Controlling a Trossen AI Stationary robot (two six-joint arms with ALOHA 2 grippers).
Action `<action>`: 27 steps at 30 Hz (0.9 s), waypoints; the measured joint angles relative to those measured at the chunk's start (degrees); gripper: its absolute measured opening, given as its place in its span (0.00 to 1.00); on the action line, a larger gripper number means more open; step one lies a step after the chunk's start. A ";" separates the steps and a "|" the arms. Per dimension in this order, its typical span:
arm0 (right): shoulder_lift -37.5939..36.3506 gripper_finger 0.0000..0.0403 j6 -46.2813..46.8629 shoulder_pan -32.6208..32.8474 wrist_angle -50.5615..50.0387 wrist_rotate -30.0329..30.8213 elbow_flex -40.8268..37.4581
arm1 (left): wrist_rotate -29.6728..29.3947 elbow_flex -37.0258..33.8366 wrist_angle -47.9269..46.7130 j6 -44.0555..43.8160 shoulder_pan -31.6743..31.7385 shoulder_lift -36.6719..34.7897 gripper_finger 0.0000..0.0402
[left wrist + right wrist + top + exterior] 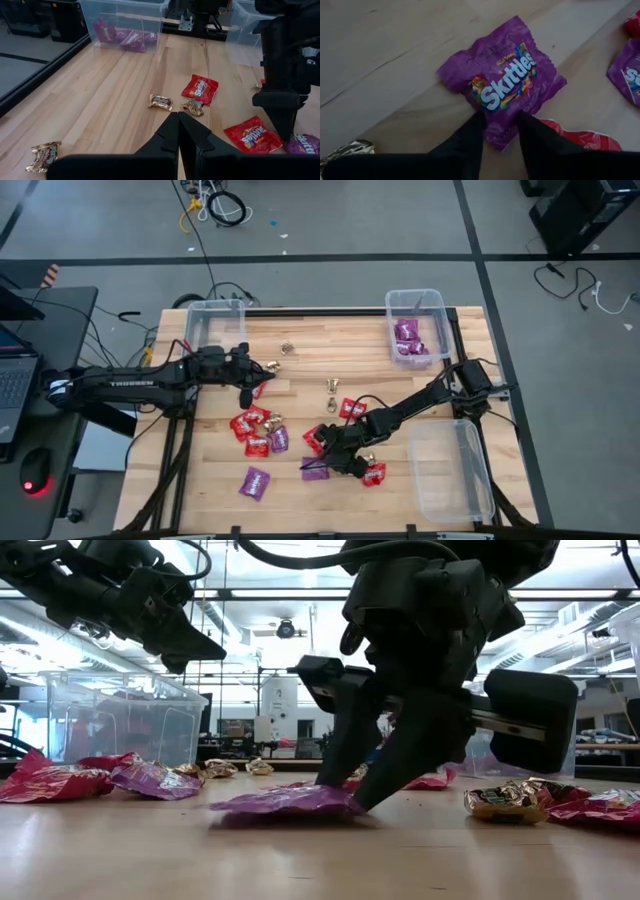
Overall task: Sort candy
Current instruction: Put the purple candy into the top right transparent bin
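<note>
Wooden tabletop (300, 350) carries clear bins (416, 320) at its edges and scattered candy. Right gripper (500, 131) is down at the front middle, fingers closing on one end of a purple packet (502, 85) lying flat; left gripper (178, 131) hovers shut near the back-left bin. That packet looks light, soft and crinkly (likely slippery), so pinch an edge. Its far end is visible.

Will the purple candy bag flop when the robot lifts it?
Probably: the purple packet looks thin and crinkled, so its free end may droop. It seems light, lying flat on the table. The right gripper pinches only one edge, so it might slip.
</note>
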 joint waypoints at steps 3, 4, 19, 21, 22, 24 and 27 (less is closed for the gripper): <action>0.00 0.19 0.00 -0.02 -0.38 0.02 0.00 | 0.00 0.00 -0.01 0.03 -0.01 0.00 0.02; 0.00 0.16 -0.01 -0.02 -0.57 0.02 0.00 | 0.00 0.00 0.00 0.04 0.00 0.00 0.02; -0.39 0.00 9.12 -0.13 -0.76 2.85 -0.13 | -0.04 0.00 -0.02 0.17 0.00 0.00 0.02; -0.97 0.00 10.02 -0.17 -1.05 4.44 -0.22 | -0.04 0.00 -0.04 0.16 0.00 0.00 0.02; -1.41 0.00 10.08 -0.20 -1.10 4.74 -0.24 | -0.05 0.00 -0.04 0.15 0.00 0.00 0.02; -2.51 0.00 10.11 -0.23 -1.20 5.35 -0.26 | -0.05 0.00 -0.11 0.15 0.00 0.00 0.02; -4.69 0.00 10.14 -0.17 -1.34 6.14 -0.24 | -0.07 -0.19 0.16 0.16 0.00 0.00 0.02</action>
